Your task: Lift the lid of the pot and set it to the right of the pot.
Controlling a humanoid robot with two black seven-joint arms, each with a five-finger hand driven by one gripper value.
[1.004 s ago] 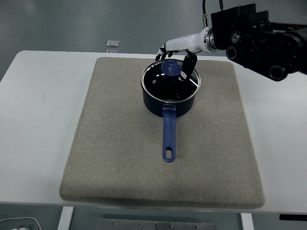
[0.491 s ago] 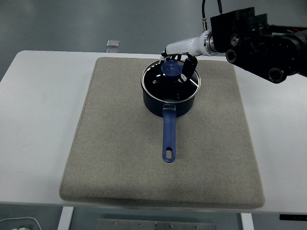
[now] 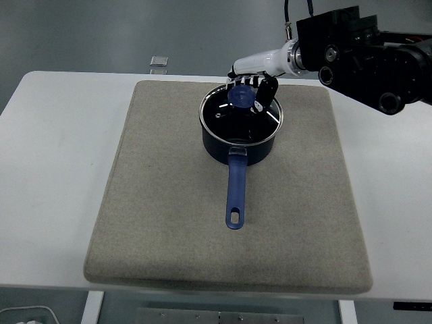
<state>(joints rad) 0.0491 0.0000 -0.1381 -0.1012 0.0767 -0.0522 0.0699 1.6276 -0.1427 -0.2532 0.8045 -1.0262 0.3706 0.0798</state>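
While the pot (image 3: 241, 131) stands on the grey mat (image 3: 169, 223) in the middle of the white worktop (image 3: 54, 169), the right hand (image 3: 253, 91) reaches in from the upper right and sits directly over the lid (image 3: 241, 115). The fingers are curled down around the blue knob (image 3: 241, 97) at the centre of the lid, so the hand appears to be gripping this knob, although it is hard to see how firm the contact is. The lid itself is of glass with a metal rim, and it seems to rest on the pot, not lifted yet. The knob is the only good place to take it, which explains why the hand comes from above.

The long blue handle (image 3: 236, 192) of the pot points toward the near edge of the worktop, so it does not block the space on the right side. That part of the mat is free, and it is probably where the lid must go. The left hand is not visible. A small clear object (image 3: 158, 61) lies just beyond the back edge of the worktop, behind the mat, well apart from the pot.

The next step is likely a straight lift before moving right.
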